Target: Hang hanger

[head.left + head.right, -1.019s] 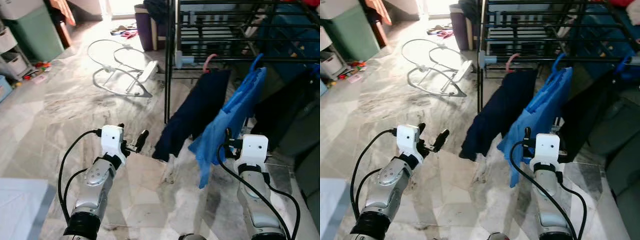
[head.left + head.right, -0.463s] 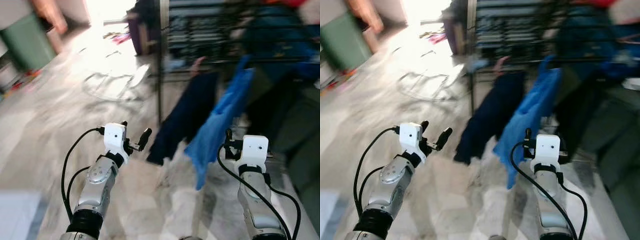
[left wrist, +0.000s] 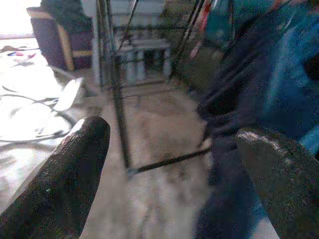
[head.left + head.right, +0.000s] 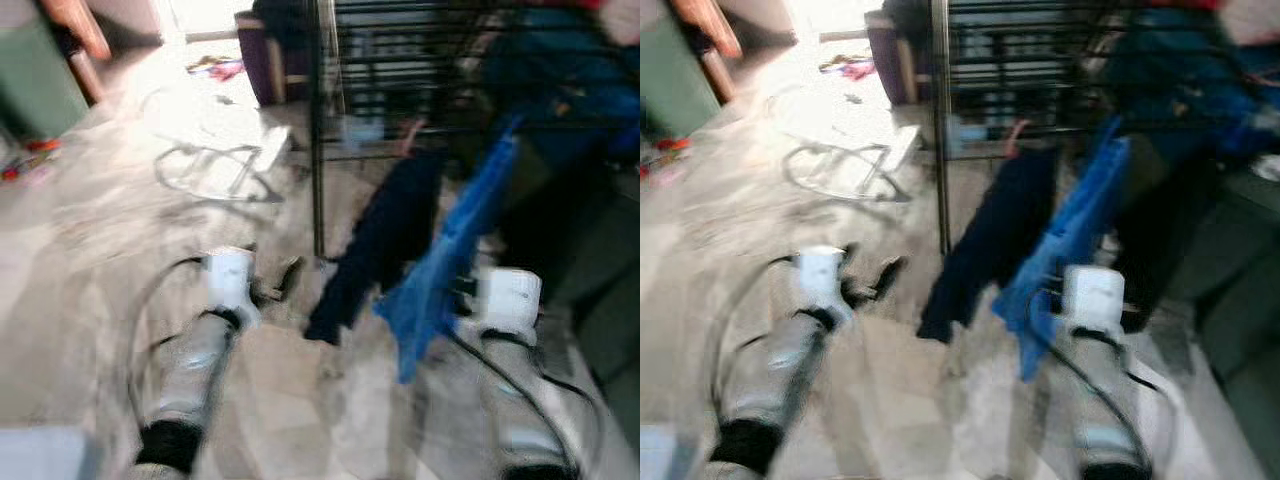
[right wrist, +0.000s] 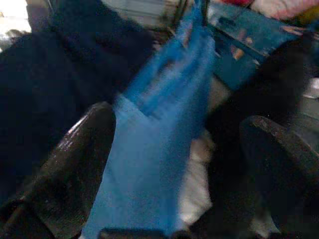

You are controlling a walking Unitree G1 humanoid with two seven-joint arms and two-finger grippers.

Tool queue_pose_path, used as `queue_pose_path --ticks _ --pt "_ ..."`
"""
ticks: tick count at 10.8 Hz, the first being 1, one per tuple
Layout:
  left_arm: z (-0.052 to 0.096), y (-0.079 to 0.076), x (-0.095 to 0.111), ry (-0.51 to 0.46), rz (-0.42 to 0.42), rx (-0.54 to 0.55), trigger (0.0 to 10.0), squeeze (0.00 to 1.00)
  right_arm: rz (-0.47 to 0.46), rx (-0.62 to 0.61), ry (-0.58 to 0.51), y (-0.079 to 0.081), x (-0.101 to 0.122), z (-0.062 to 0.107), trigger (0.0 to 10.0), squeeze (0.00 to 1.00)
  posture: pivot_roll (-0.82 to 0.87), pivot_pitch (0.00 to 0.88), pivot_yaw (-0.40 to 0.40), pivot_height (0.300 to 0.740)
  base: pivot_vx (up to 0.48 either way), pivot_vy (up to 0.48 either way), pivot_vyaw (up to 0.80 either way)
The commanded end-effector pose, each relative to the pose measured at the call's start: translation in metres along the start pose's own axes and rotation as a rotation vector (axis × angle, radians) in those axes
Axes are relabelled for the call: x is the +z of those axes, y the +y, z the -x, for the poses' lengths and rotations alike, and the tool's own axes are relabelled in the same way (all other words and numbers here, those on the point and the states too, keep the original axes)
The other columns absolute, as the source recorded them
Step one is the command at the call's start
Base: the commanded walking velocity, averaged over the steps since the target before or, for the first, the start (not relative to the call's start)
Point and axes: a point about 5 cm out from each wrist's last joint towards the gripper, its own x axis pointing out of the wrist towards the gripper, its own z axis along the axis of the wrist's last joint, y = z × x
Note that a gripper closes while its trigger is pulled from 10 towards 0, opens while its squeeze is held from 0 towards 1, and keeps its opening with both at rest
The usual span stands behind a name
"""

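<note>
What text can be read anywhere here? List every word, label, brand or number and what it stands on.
None can be read.
The blue garment, the dark navy garment and the black drying rack bear no lettering that can be made out; the head views are motion-blurred.
The white wrist housings of the left gripper and right gripper show no legible marks.

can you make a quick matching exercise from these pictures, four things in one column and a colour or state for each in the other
Things:
1. garment hanging nearest the right gripper
2. garment hanging beside it, toward the rack's post
3. drying rack
4. left gripper

Colour or state:
A. black metal bars
B. open, nothing between the fingers
C. bright blue
D. dark navy

Pairs: 1-C, 2-D, 3-A, 4-B
</note>
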Motion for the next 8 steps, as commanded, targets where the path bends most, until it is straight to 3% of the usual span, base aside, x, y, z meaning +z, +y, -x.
queue_pose_path --ticks 1,4,8 --pt "-0.0061 -0.0092 0.0048 -0.020 -0.006 -0.033 10.0 0.00 0.022 -0.036 0.031 -0.0113 -0.0086 0.0035 10.0 0.00 -0.33 0.081 0.070 0.740 0.251 0.326 0.00" --pt "-0.0061 -0.0121 0.0033 -0.020 -0.017 -0.044 10.0 0.00 0.020 -0.028 0.031 -0.0087 -0.0093 0.0048 10.0 0.00 -0.32 0.079 0.066 0.740 0.270 0.322 0.00" --pt "-0.0064 -0.0143 -0.0007 -0.006 -0.029 -0.009 10.0 0.00 0.029 0.013 0.010 -0.0064 -0.0040 0.0002 10.0 0.00 -0.32 0.081 0.059 0.740 0.000 0.000 0.00"
